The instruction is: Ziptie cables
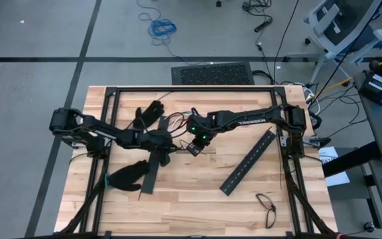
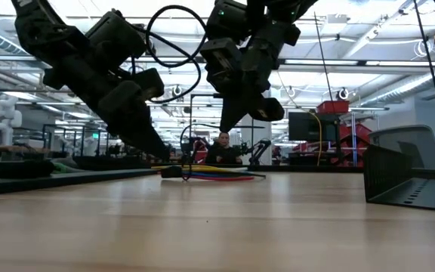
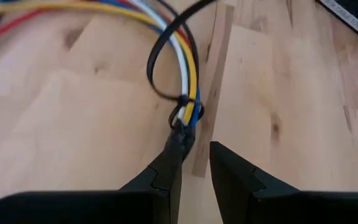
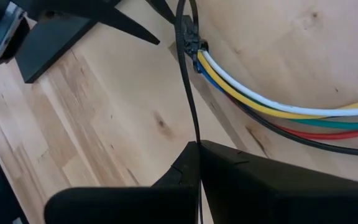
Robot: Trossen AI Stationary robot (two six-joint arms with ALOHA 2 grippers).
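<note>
The right tool [image 4: 199, 148] pinches the ziptie [image 4: 190, 93] tail, which curves from its tips to the cables [image 4: 272, 106]. The left tool [image 3: 194, 152], slightly spread, is near the bundle end at the loop.

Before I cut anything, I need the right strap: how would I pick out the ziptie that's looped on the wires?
Start at the table's middle, where the two arms meet over the cables. The ziptie is the thin black strip looped round one end of that bundle, its tail pinched in the right hand. Unlike the coloured wires, it is flat and black.
</note>
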